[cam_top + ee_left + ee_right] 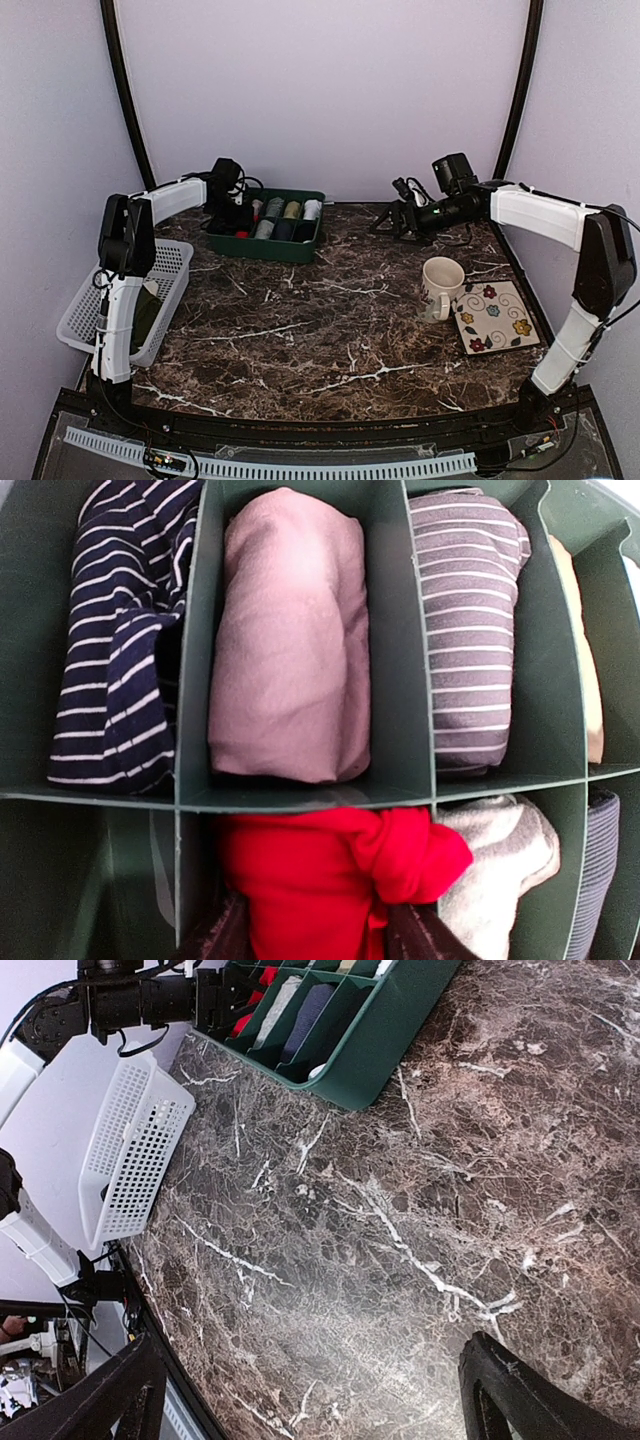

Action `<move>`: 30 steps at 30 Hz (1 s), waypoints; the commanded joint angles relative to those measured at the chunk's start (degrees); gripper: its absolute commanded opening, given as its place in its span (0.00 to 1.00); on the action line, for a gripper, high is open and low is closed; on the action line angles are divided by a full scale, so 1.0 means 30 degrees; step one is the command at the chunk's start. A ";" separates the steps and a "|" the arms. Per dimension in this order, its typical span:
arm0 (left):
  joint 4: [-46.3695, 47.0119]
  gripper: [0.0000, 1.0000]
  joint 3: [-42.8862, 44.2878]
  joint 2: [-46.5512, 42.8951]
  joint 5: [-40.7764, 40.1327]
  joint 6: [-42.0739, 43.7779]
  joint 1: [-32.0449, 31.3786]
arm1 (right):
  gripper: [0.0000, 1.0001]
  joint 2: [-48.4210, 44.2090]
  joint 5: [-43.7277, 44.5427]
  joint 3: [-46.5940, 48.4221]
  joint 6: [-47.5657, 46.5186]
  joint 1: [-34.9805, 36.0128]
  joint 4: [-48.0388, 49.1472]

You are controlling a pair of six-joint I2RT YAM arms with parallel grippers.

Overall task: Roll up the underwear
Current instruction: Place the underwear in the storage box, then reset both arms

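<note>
The bright red underwear (310,880) is a rolled bundle in a near compartment of the green divided tray (390,630), with one end bulging over the divider to the right. My left gripper (315,935) is half open around it, a dark finger (215,935) on each side. In the top view the left gripper (232,215) is over the left end of the tray (265,248). My right gripper (315,1400) is open and empty above bare marble; in the top view it (400,215) hovers at the back right.
Other compartments hold rolled garments: navy striped (120,640), pink (290,640), grey striped (470,620), light grey (500,860). A white basket (165,280) with a dark olive garment (148,315) hangs at the left edge. A mug (441,285) and floral tile (495,317) sit at the right.
</note>
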 commanded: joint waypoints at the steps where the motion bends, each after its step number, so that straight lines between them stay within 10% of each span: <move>1: -0.1737 0.56 -0.0797 -0.0479 -0.0903 0.0654 0.0088 | 1.00 -0.0802 0.0315 0.0209 -0.0050 -0.0065 -0.0051; 12: -0.3886 0.99 0.1387 -0.3302 -0.1945 0.0961 0.0067 | 1.00 -0.1656 0.1232 0.0213 -0.0821 -0.0137 -0.0042; 20: -0.4587 0.99 0.1377 -0.6356 -0.2121 0.1181 0.0021 | 1.00 -0.2335 0.1771 0.1303 -0.1557 -0.0694 -0.0353; 30: -0.3050 0.99 -0.5676 -1.2994 -0.2294 -0.0088 -0.0599 | 1.00 -0.4980 0.2267 -0.1161 0.0070 -0.1566 0.2795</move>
